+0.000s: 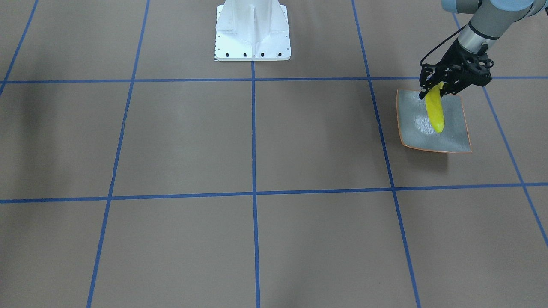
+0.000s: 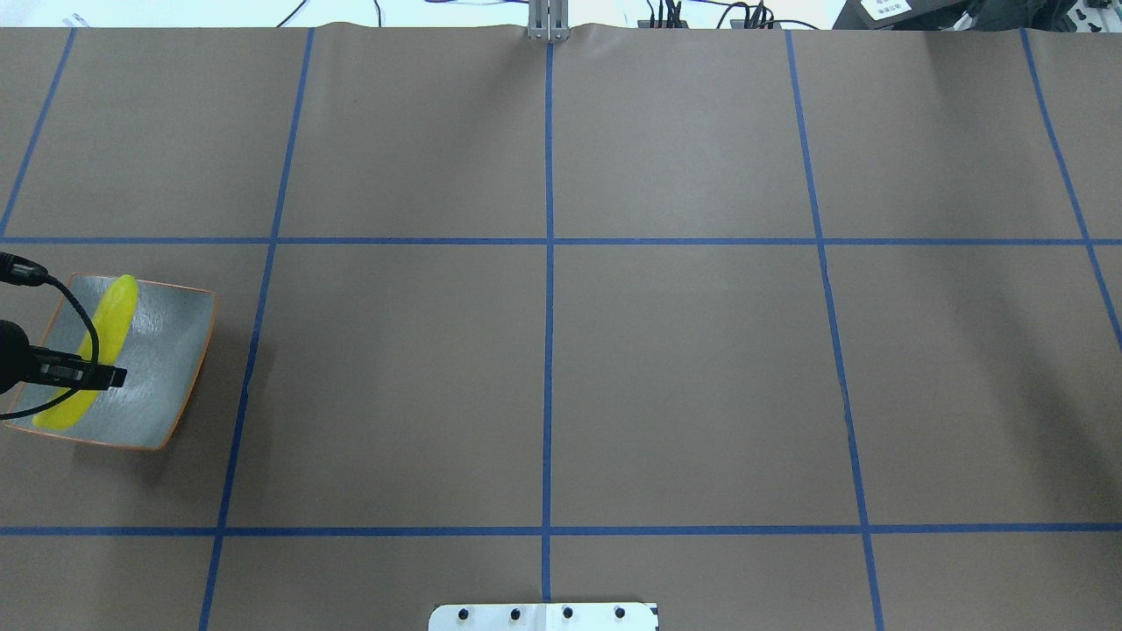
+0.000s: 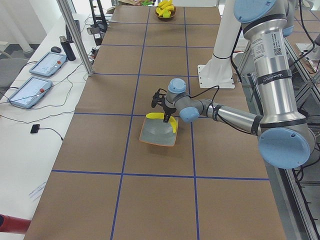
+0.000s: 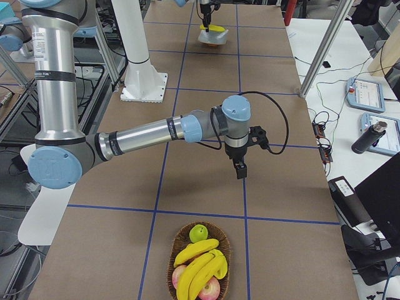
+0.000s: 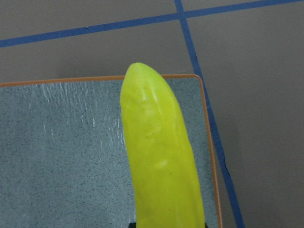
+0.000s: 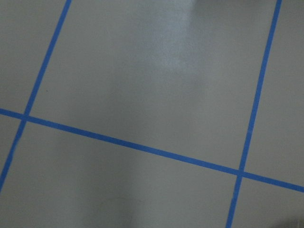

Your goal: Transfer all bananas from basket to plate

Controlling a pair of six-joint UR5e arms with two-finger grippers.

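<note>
One gripper, the left gripper, is closed on a banana, holding it low over the plate, I judge for setting down. The banana's long axis runs diagonally across the plate, its free tip sloping down and away from the robot. The right gripper hangs over bare table, and I cannot tell whether it is open. More bananas lie in the basket, well apart from the plate.

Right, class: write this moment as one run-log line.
left gripper: shut on banana | banana: above plate | right gripper: state unclear, over table | basket: other bananas inside
</note>
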